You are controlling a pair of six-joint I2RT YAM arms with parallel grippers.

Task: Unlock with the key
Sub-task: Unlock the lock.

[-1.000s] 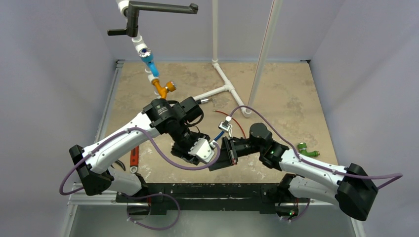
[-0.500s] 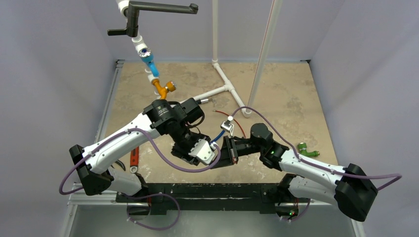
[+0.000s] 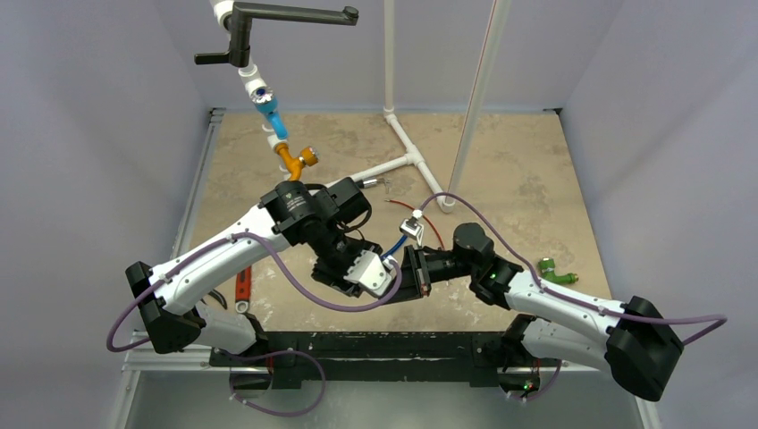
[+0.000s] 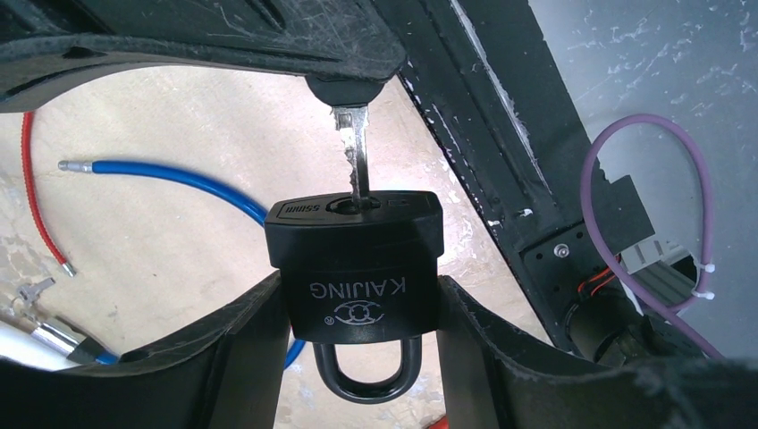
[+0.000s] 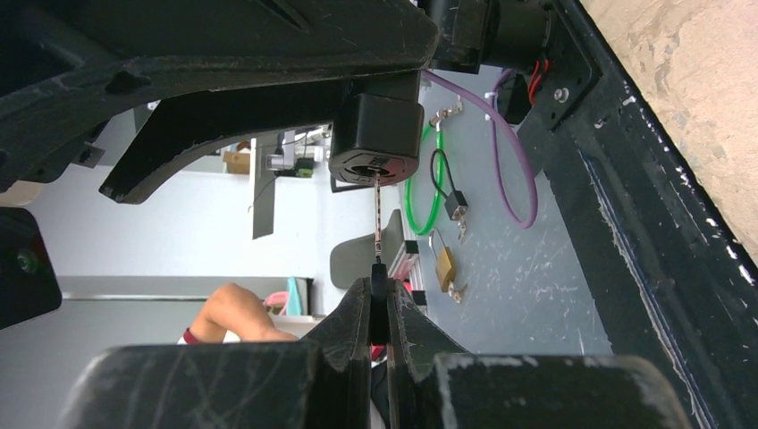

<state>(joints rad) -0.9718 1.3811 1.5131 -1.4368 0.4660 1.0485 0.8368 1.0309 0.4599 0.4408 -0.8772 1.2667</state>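
Note:
A black padlock [image 4: 353, 268] marked KAIJING hangs in the air with its shackle toward the camera, and my left gripper [image 4: 357, 295] is shut on its body from both sides. A silver key [image 4: 357, 156] stands with its blade tip in the keyhole on the lock's far face. In the right wrist view the key [image 5: 379, 214] runs from the padlock [image 5: 375, 134] down to my right gripper [image 5: 379, 290], which is shut on its black head. From above, the left gripper [image 3: 368, 273] and the right gripper [image 3: 409, 271] meet nose to nose over the table's near middle.
A blue cable [image 4: 170, 174] and a red cable [image 4: 31, 197] lie on the tabletop below the lock. White pipework [image 3: 402, 147] and an orange valve [image 3: 295, 159] stand at the back. There is a green fitting [image 3: 554, 271] at right and a red-handled wrench [image 3: 241, 290] at left.
The two grippers have stayed almost in place. Both grips are the same.

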